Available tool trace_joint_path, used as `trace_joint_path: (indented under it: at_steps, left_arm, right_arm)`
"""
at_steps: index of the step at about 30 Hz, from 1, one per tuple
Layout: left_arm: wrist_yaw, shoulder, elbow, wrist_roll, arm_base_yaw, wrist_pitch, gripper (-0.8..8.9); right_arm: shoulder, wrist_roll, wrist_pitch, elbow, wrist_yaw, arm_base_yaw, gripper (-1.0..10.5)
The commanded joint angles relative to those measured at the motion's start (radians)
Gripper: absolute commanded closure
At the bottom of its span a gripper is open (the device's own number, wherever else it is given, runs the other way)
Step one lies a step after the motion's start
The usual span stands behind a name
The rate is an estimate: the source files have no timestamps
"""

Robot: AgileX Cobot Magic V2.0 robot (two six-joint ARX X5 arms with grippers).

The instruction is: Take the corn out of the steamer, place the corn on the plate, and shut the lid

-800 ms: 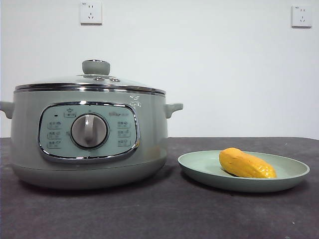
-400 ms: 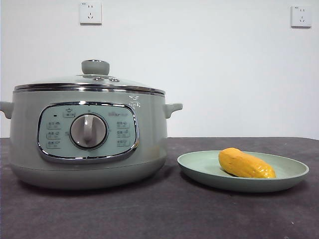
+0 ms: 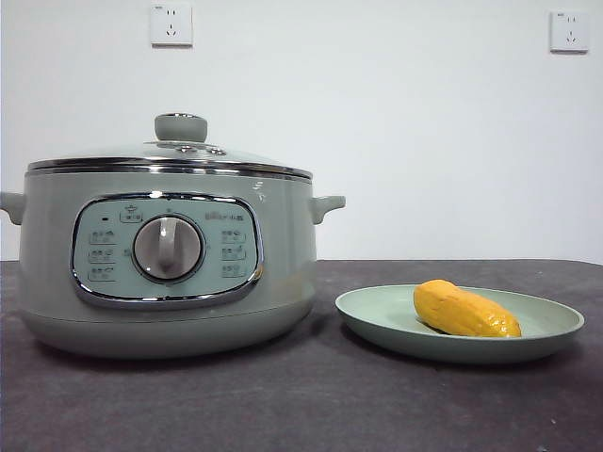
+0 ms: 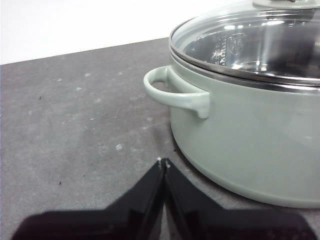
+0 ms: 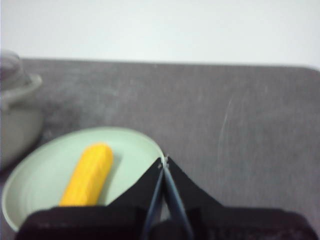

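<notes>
The pale green steamer (image 3: 170,264) stands at the left of the table with its glass lid (image 3: 170,155) seated on the chrome rim. To its right the corn (image 3: 464,310) lies on the pale green plate (image 3: 377,315). Neither arm shows in the front view. My left gripper (image 4: 163,162) is shut and empty, low over the table beside the steamer (image 4: 260,135) and its side handle (image 4: 175,92), with the lid (image 4: 250,45) in place. My right gripper (image 5: 164,160) is shut and empty, just beside the plate (image 5: 40,175) that holds the corn (image 5: 89,174).
A dark grey mat (image 3: 311,395) covers the table. A white wall with two sockets (image 3: 171,24) stands behind. The steamer's side (image 5: 15,120) shows at the edge of the right wrist view.
The steamer, lid, plate and corn stay where they were. A small bright reflection on the steamer's upper right wall has faded.
</notes>
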Motion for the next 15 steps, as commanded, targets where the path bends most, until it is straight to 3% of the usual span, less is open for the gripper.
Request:
trace_joint_path:
  at_steps: [1,15]
  left_arm:
    - [0.002,-0.003,-0.014,-0.004,0.003,0.004,8.16]
    - [0.002,-0.003,-0.014,-0.004,0.003,0.004,8.16]
  right_arm:
    - [-0.003,-0.006,0.005,-0.037,-0.001,-0.001,9.5]
    - [-0.002,-0.003,-0.006,-0.061,0.006,0.000,9.5]
